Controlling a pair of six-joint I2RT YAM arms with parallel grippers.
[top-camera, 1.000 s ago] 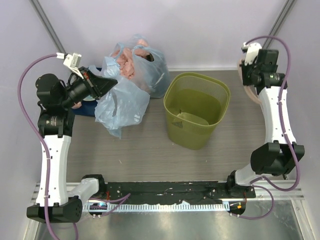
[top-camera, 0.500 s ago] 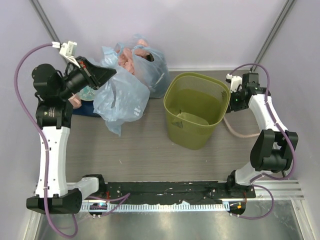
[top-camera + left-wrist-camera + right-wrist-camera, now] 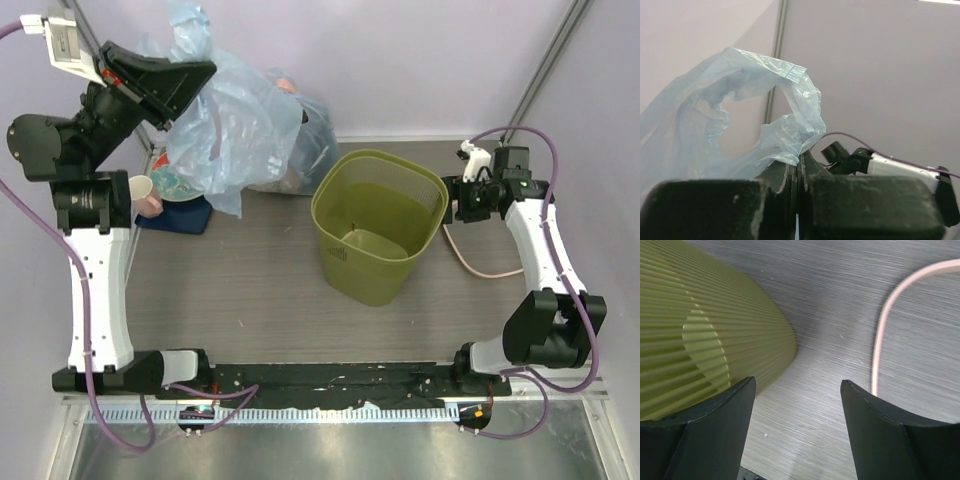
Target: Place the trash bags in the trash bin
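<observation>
High at the back left, my left gripper (image 3: 203, 72) is shut on the top edge of the light-blue trash bag (image 3: 235, 130). The bag hangs limp below it, left of the bin. In the left wrist view the jaws (image 3: 800, 156) pinch a fold of the crinkly bag (image 3: 740, 125). The olive-green trash bin (image 3: 380, 225) stands upright mid-table. My right gripper (image 3: 452, 203) sits just outside the bin's right rim. In the right wrist view it (image 3: 797, 390) is open over bare table, with the bin's ribbed side (image 3: 700, 325) beside its left finger.
A pinkish ring (image 3: 475, 268) lies on the table right of the bin, seen as a curve (image 3: 885, 325) by the right finger. A knotted blue bag with pink lumps (image 3: 312, 150) sits behind the bin. A cup (image 3: 140, 192) and dark blue item (image 3: 185, 215) lie at left.
My left arm has lifted the trash bag high up and back. My right gripper came down beside the bin's right rim and opened. The bin shifted slightly left.
</observation>
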